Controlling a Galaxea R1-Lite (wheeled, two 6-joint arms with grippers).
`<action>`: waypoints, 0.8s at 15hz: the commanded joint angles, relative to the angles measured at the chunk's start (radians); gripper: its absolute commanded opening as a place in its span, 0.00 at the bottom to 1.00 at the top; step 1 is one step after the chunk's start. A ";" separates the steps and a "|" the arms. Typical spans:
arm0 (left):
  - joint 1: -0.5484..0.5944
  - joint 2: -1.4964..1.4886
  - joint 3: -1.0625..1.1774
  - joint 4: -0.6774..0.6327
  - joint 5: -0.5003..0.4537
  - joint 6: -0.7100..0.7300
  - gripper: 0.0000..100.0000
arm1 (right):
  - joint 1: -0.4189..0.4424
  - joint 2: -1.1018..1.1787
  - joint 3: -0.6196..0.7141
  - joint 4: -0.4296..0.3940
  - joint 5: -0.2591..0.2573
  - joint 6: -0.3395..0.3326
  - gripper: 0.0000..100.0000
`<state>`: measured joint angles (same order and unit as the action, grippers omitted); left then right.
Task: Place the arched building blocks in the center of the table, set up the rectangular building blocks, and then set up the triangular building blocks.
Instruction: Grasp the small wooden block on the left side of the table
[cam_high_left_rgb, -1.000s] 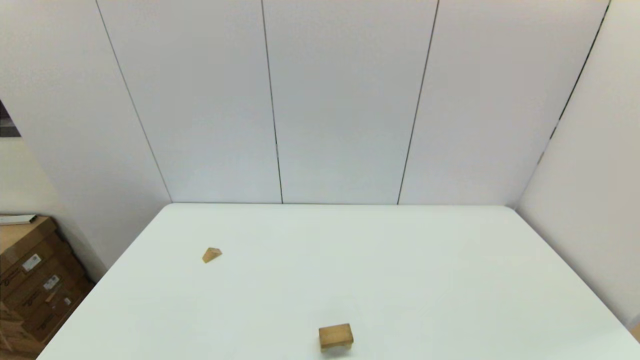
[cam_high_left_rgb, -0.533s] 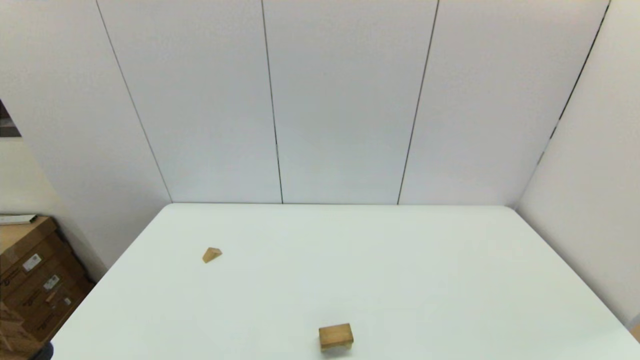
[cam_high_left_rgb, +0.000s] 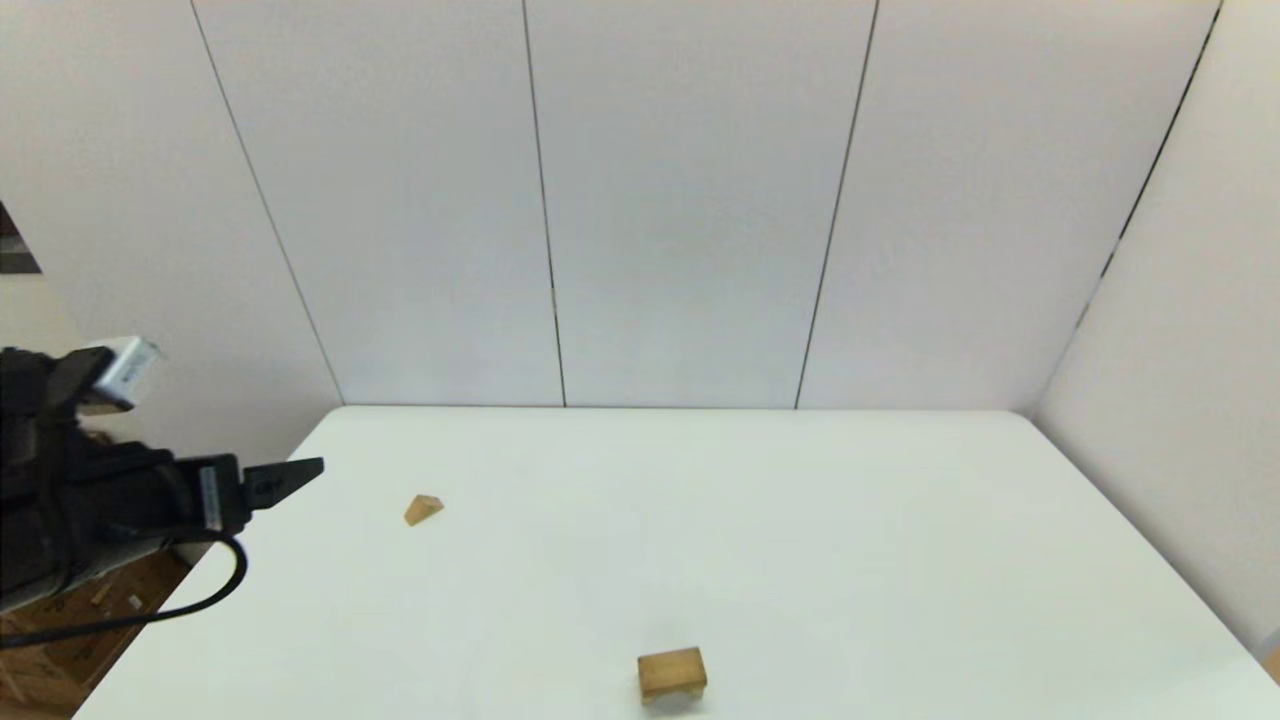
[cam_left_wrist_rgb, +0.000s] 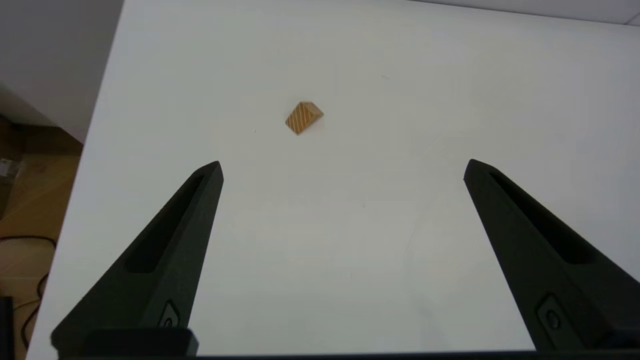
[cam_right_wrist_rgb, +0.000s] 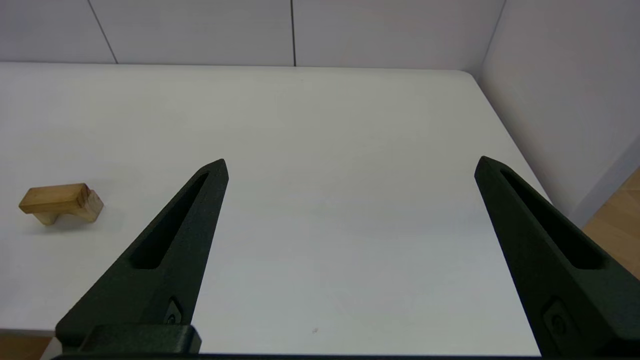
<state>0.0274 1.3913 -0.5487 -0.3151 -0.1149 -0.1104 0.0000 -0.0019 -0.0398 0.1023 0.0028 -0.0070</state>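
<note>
The small triangular block (cam_high_left_rgb: 423, 509) lies on the white table (cam_high_left_rgb: 800, 540) at its left side, ahead of my left gripper (cam_left_wrist_rgb: 344, 164) in the left wrist view (cam_left_wrist_rgb: 303, 117). The left gripper (cam_high_left_rgb: 310, 470) hangs open and empty over the table's left edge, pointing toward the wedge and well short of it. The arched block (cam_high_left_rgb: 672, 672) stands on its two legs near the front middle, to the side of my open, empty right gripper (cam_right_wrist_rgb: 350, 162) in the right wrist view (cam_right_wrist_rgb: 61, 202). Its top looks darker; I cannot tell the rectangular block apart from it.
Cardboard boxes (cam_high_left_rgb: 60, 610) stand on the floor beyond the table's left edge, under the left arm. Panel walls close the table's back and right sides. A black cable (cam_high_left_rgb: 200, 600) hangs from the left arm.
My left arm has come into the head view from the lower left and now reaches over the table's left edge. The blocks have not moved.
</note>
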 joint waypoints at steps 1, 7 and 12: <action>0.098 0.569 -0.178 -0.294 -0.074 0.143 1.00 | 0.000 0.002 0.000 -0.001 0.000 -0.001 1.00; 0.161 0.741 -0.254 -0.288 -0.272 0.374 1.00 | 0.000 0.002 0.000 -0.001 0.000 -0.001 1.00; 0.158 0.752 -0.226 -0.285 -0.359 0.492 1.00 | 0.000 0.002 0.000 0.000 0.000 -0.001 1.00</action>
<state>0.1851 2.1277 -0.7734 -0.5968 -0.4647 0.3704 0.0000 -0.0017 -0.0398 0.1013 0.0028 -0.0070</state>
